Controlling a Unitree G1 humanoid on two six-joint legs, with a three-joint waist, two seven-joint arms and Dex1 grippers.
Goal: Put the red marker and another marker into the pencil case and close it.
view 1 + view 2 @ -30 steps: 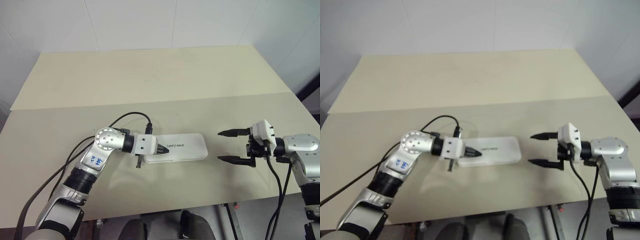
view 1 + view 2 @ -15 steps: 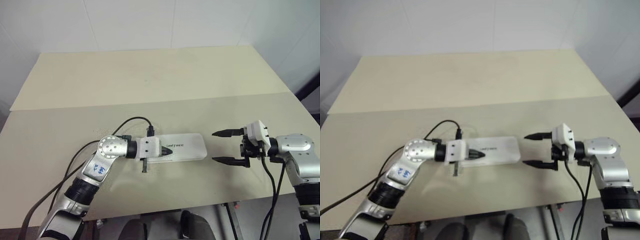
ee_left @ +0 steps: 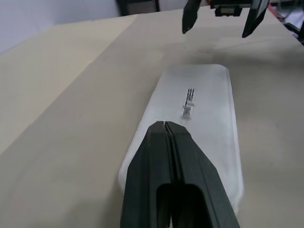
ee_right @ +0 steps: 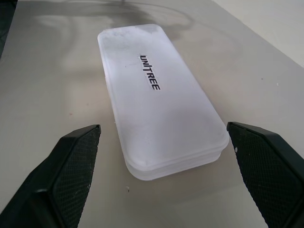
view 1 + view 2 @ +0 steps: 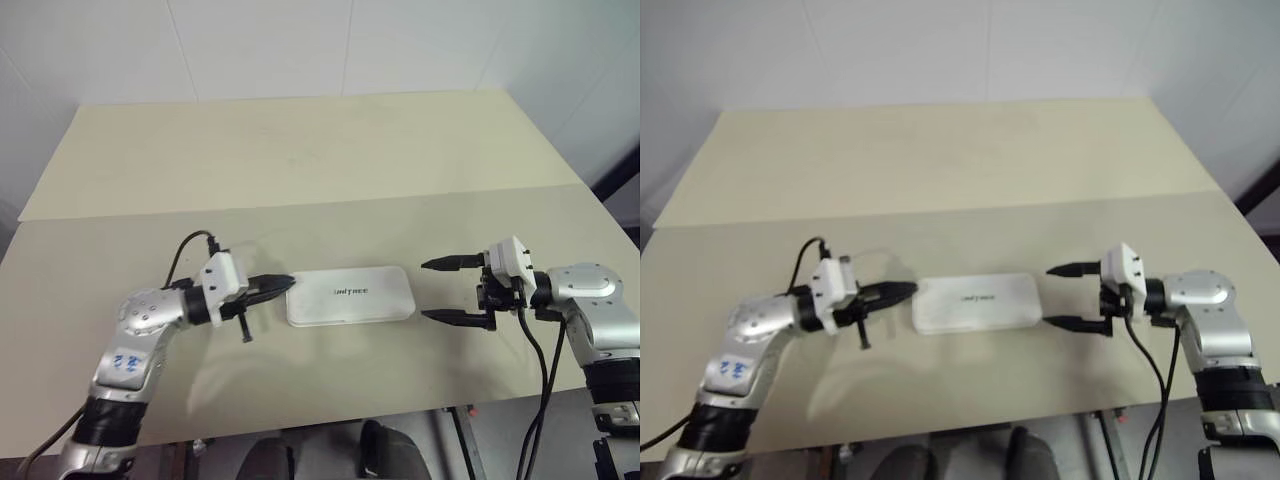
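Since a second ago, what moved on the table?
The left gripper slid off the white hard-plastic pencil case toward the robot's left, fingers together, now just past its end. The closed case and the open right gripper stayed put.

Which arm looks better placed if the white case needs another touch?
Probably the right. Its tool stands wide open, aimed at the case's right end, just clear of it. The left tool is pinched shut by the case's left end. The lid already lies flat, so little may be left to do.

Closed pencil case (image 5: 351,294) between pincers
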